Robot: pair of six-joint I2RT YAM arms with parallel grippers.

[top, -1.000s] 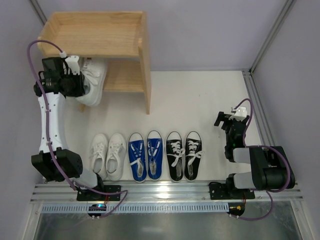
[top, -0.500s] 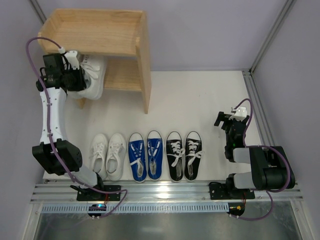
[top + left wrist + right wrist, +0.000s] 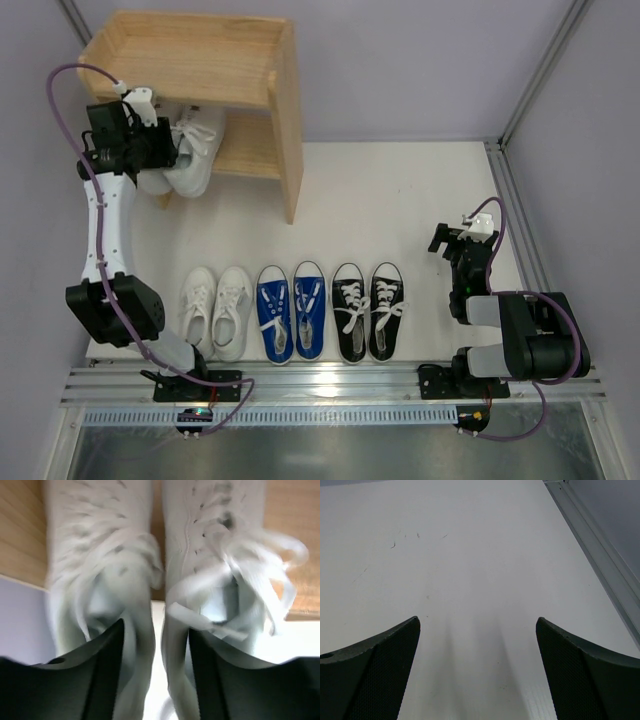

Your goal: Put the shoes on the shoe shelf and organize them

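The shoe shelf (image 3: 255,60) is standing at the far left of the surface (image 3: 400,200), and the white pair (image 3: 188,150) is lying on its lower tier at the left end, toes pointing inward and heels jutting past the front edge; 6 more shoes are waiting in a row near the arm bases: a second white pair (image 3: 215,312), a blue pair (image 3: 290,312) and a black pair (image 3: 368,312). Judging by build, each sneaker is going to handle light and soft-sided with a stiffer sole; the heel collar is looking like the best place to take hold, since 2 inner collars pinched together are letting 1 arm carry a whole pair; the loose laces (image 3: 280,555) are likely to snag. The left gripper (image 3: 160,150) is reaching in at the heels; in the wrist view its jaws are standing part-way apart astride both inner collars (image 3: 175,645), with a thin gap showing between them, and they are letting go. The right gripper (image 3: 477,622) is hanging spread wide over bare surface, holding nothing. Compared with 1 second ago, the pair is sitting deeper in the tier and further up the overhead view, both shoes are now showing beside the wrist, the left arm is stretching further out; the row of 6 and the right arm are unchanged.
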